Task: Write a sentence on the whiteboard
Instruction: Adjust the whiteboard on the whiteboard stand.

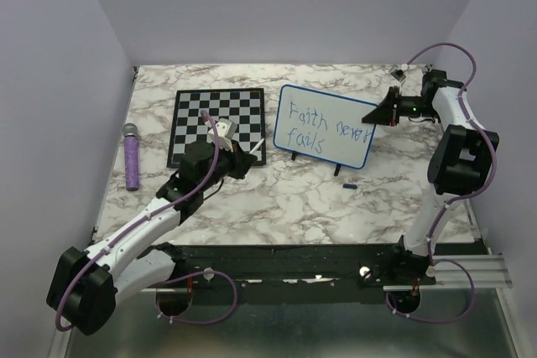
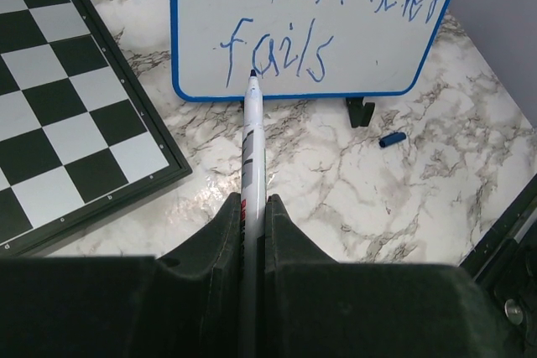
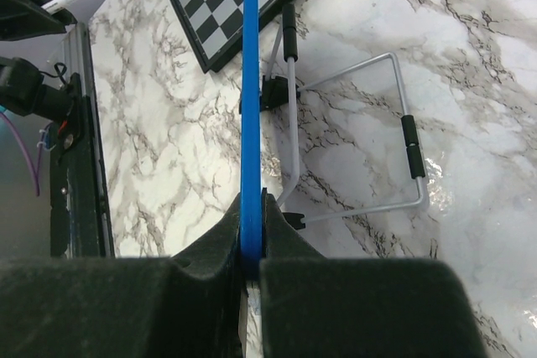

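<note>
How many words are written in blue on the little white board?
3. "Faith" sits at the top left of the whiteboard, "never" at the top right, and "fails" on the line below, at the left. The top view shows the whole face, so none seem hidden.

Table (image 1: 285,203): white marble-pattern top, grey veins.
Chessboard (image 1: 216,127): flat on the top, left of centre, toward the back.
Whiteboard (image 1: 336,148): upright on black feet, just right of chessboard, narrow gap between them. Wire stand (image 3: 409,133) behind it rests on the tabletop.
Purple microphone (image 1: 132,158): lying near left edge, grey head toward the back, apart from chessboard.
Small blue cap (image 1: 350,184): lying on bare marble, just in front of whiteboard's right end.
</note>
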